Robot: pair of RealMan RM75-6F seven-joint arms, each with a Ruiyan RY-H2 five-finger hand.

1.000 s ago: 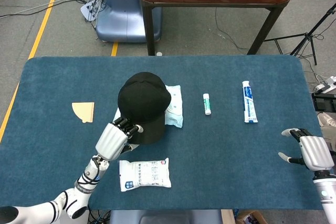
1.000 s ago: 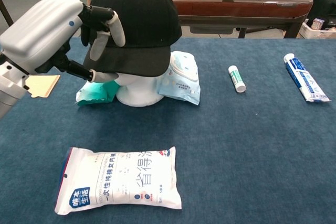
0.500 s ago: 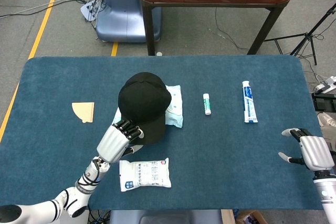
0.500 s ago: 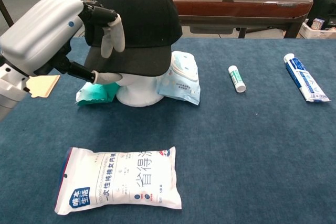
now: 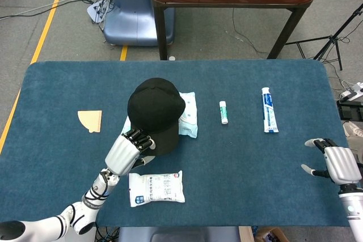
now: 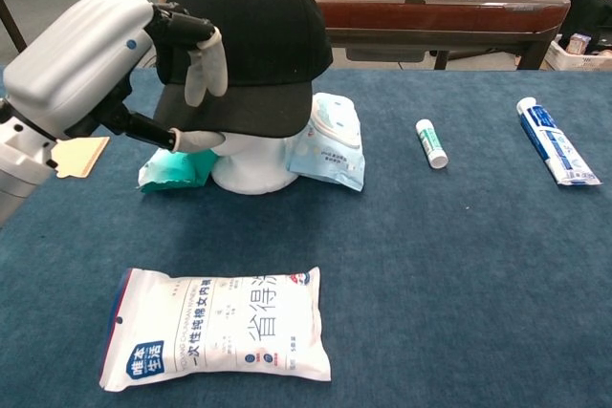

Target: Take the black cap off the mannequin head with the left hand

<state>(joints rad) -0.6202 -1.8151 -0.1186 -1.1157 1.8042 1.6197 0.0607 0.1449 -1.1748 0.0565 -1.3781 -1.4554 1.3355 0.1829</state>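
Centre-left of the head view: black cap, still seated on the white mannequin head, brim pointing toward the lower edge of the frame, which puts the brim nearest the robot and easiest to reach. Left hand, seen large at the left of the chest view, holds the brim edge: fingers lie over the top of the brim and the thumb sits beneath it, a pinch suited to lifting the cap up and off; judged to be the gripping step, with removal not yet done. Mannequin head stands on the blue table, its base flanked by a light blue wipes packet on the right side and a green-edged packet at lower left, both touching or just beside it; these may shift if the head tips during the pull. Lower centre: white tissue pack with blue print, lying flat, apart from the cap. Right of centre: small white tube and a toothpaste tube, both well apart from the work. Far left: tan paper piece. Lower right corner of the head view: right hand, fingers spread, holding nothing, parked away since the task assigns the other hand.
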